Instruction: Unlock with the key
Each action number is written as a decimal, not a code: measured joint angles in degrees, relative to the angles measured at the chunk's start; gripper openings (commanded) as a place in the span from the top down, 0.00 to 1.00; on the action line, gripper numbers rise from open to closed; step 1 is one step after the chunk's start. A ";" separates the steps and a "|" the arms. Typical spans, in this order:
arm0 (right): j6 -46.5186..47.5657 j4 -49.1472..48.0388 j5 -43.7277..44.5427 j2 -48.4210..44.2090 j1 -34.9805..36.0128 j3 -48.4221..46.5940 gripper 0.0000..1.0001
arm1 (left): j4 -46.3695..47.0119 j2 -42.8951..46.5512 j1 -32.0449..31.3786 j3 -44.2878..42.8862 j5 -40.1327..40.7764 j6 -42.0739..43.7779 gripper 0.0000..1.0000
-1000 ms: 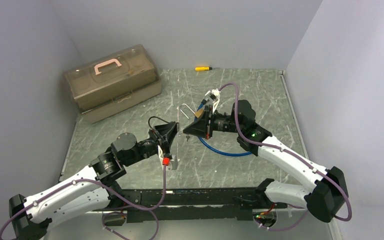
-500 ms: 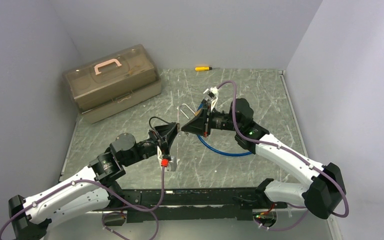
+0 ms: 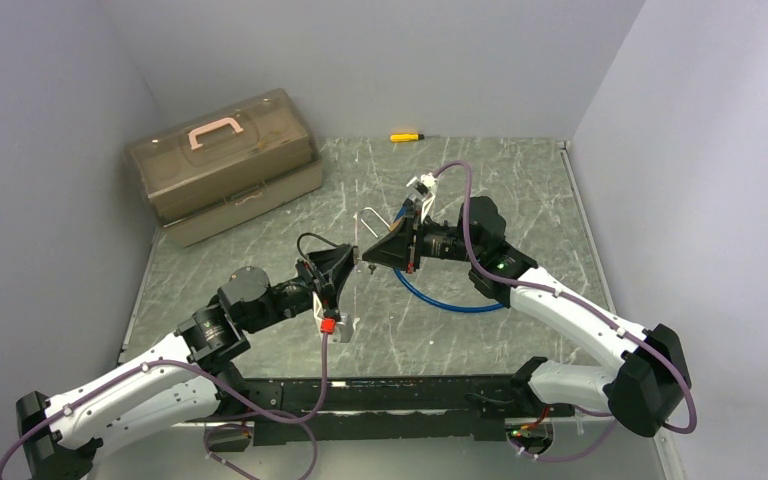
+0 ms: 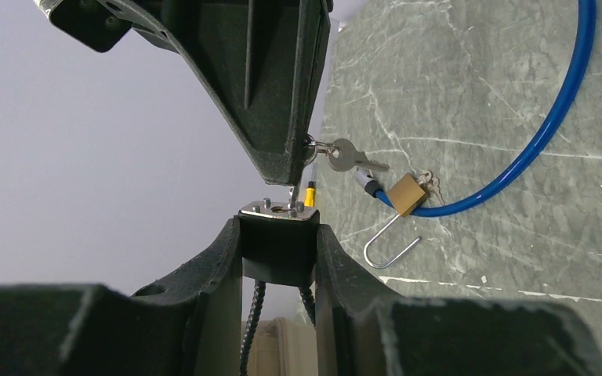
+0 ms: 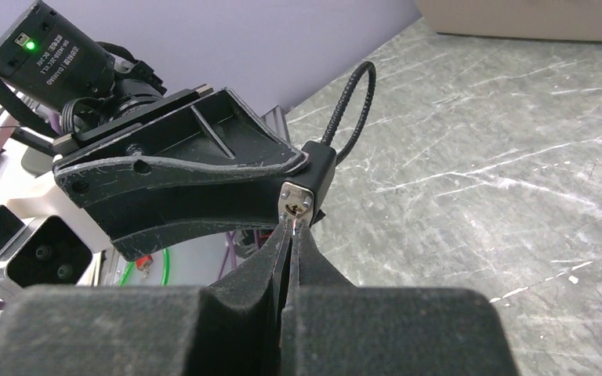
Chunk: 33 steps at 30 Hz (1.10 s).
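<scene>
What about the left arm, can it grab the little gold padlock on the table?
Probably not yet: the left gripper is full, shut on a black silver-faced lock where the right gripper holds a key; the gold padlock lies beyond.

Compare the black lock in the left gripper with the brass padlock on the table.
The black lock is held off the table by the left gripper; the brass padlock lies on it. The black lock has a black cord loop; the brass padlock a bare metal shackle, swung open.

The toolbox (image 3: 225, 165) sits far left on the table (image 3: 530, 190), the screwdriver (image 3: 406, 136) at its far edge. The cable loop (image 3: 450, 306) lies partly under the right gripper (image 3: 365, 261)
</scene>
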<state>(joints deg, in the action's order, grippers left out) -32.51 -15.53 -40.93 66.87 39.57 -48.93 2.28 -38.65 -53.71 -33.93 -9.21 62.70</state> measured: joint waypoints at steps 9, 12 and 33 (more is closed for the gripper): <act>0.35 -0.04 1.16 0.00 0.00 0.00 1.00 | -0.44 0.20 0.00 0.00 0.02 0.02 1.00; 0.31 -0.31 1.20 0.00 0.00 0.00 1.00 | -0.44 0.20 0.00 0.00 0.00 0.02 1.00; 0.68 -0.39 1.33 1.16 1.29 -1.01 1.00 | -0.74 0.35 0.09 0.02 0.44 0.66 1.00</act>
<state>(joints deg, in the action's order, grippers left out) -31.83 -15.92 -39.59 68.03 40.86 -49.93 1.54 -38.30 -53.63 -33.91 -8.78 63.35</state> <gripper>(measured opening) 0.007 0.322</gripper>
